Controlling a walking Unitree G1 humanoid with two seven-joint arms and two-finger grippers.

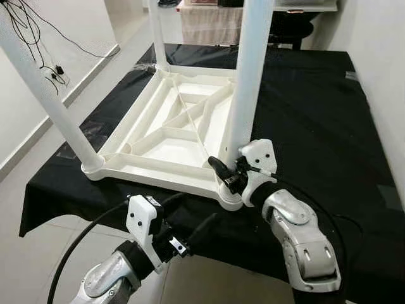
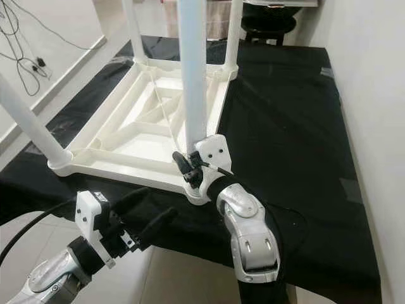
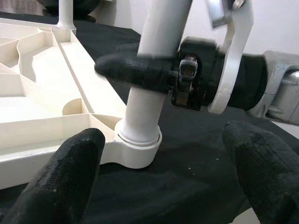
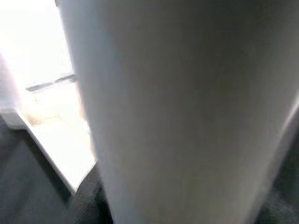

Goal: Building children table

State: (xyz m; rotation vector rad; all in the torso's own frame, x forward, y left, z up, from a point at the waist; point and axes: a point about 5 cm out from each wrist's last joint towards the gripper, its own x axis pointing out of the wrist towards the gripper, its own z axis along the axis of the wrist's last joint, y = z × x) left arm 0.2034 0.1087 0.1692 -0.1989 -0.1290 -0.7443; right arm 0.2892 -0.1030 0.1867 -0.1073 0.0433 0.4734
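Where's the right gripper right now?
In the left eye view the right gripper is clamped around the base of the near-right table leg, just above its corner socket on the upturned white tabletop, right of the left gripper.

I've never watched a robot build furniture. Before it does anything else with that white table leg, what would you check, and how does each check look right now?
1. Right end effector closed around the near leg, low down: ok.
2. Leg standing in its corner socket: ok; fully seated: cannot tell.
3. Left end effector open, short of the leg: ok.
4. Upturned tabletop lying flat on the black cloth: ok.
5. Three other legs standing in their corners: ok.
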